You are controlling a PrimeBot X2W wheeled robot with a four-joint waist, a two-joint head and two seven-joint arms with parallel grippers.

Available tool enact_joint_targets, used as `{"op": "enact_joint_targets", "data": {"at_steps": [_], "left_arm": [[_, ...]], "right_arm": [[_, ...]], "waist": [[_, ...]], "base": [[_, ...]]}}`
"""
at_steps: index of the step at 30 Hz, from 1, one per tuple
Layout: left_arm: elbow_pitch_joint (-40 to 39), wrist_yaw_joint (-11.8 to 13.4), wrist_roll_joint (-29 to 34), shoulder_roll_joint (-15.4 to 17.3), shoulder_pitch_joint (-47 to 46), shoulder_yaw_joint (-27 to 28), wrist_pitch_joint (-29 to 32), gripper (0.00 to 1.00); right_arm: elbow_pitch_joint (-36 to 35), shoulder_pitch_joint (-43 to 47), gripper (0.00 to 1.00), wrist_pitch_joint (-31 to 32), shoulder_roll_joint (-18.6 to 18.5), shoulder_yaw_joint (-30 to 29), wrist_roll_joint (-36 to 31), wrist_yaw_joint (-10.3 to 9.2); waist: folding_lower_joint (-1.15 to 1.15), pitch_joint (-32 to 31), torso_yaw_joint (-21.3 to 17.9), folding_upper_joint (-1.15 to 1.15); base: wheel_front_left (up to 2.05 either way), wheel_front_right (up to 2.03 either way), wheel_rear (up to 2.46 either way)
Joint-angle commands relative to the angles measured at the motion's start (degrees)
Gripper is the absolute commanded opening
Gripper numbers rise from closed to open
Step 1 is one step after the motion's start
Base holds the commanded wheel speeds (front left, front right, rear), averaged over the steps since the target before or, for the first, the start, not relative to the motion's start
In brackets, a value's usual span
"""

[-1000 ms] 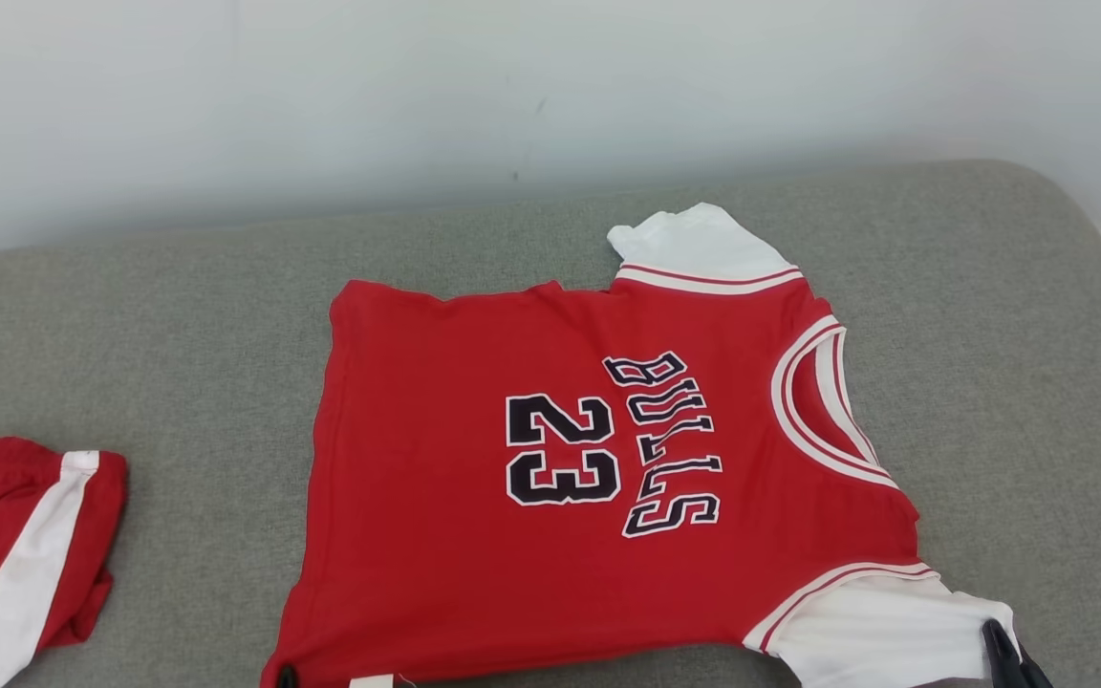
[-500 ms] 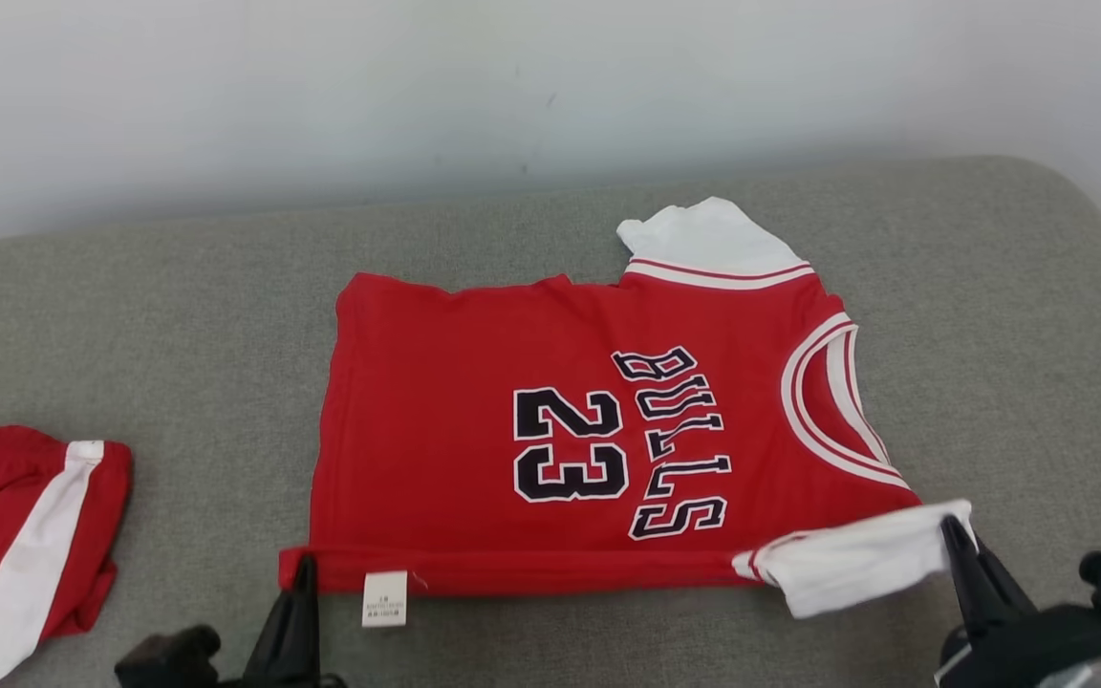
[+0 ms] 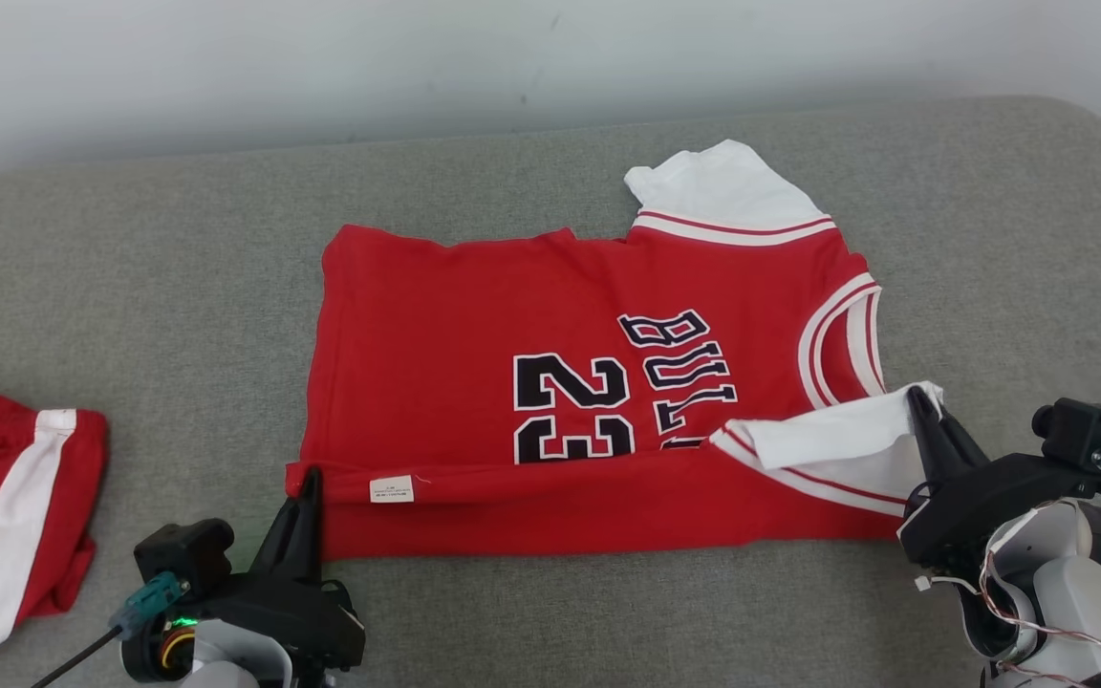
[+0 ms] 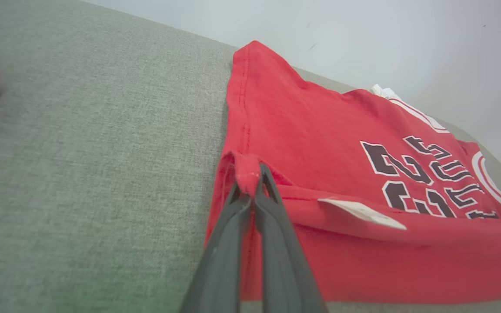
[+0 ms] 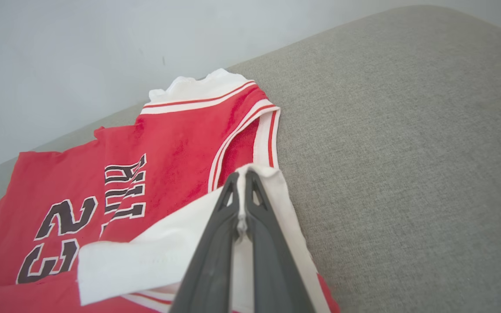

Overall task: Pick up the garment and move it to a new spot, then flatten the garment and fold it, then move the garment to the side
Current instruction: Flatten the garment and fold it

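Left tool pinches the hem corner of the red jersey, fingers fully together; right tool clamps the white sleeve likewise. I judge both corners are raised so the near edge folds over evenly. The red jersey lies spread across the middle of the grey cushion.
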Motion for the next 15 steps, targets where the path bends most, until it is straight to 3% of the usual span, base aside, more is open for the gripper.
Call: {"op": "enact_joint_targets", "data": {"at_steps": [1, 2, 3, 4, 5, 15], "left_arm": [[1.54, -0.35, 0.46, -0.11, -1.45, -0.19, -0.57, 0.00], [2.21, -0.51, 0.58, -0.16, -1.79, -0.18, -0.89, 0.24], [2.68, -0.62, 0.80, -0.25, -2.09, -0.18, -1.22, 0.88], [2.68, -0.62, 0.80, -0.25, -2.09, -0.18, -1.22, 0.88], [3.39, -0.80, 1.40, -0.35, -2.08, -0.36, -1.67, 1.00], [0.96, -0.16, 4.56, -0.08, 4.20, -0.10, -2.62, 1.00]], "right_arm": [[2.03, -1.61, 1.00, -2.24, -0.89, 0.52, -0.41, -0.13], [3.12, -2.07, 1.00, -3.01, -1.09, 1.09, -0.53, -0.13], [4.02, -2.25, 1.00, -3.84, -1.30, 1.50, -0.46, -0.13], [4.02, -2.25, 1.00, -3.84, -1.30, 1.50, -0.46, -0.13], [5.32, -2.02, 1.00, -5.76, -2.38, 2.44, -0.80, -0.13], [5.21, 6.45, 1.00, -11.04, -5.53, 6.04, -0.94, -0.13]], "waist": [[-0.01, 0.07, 0.48, -0.01], [-0.01, -0.07, 0.61, -0.01], [-0.01, -0.28, 0.69, -0.01], [-0.01, -0.28, 0.69, -0.01], [-0.01, -0.85, 0.98, -0.01], [-0.01, -2.38, 1.87, -0.01]], "base": [[0.00, 0.00, 0.00], [0.00, 0.00, 0.00], [0.00, 0.00, 0.00], [0.00, 0.00, 0.00], [0.00, 0.00, 0.00], [0.00, 0.00, 0.00]]}}
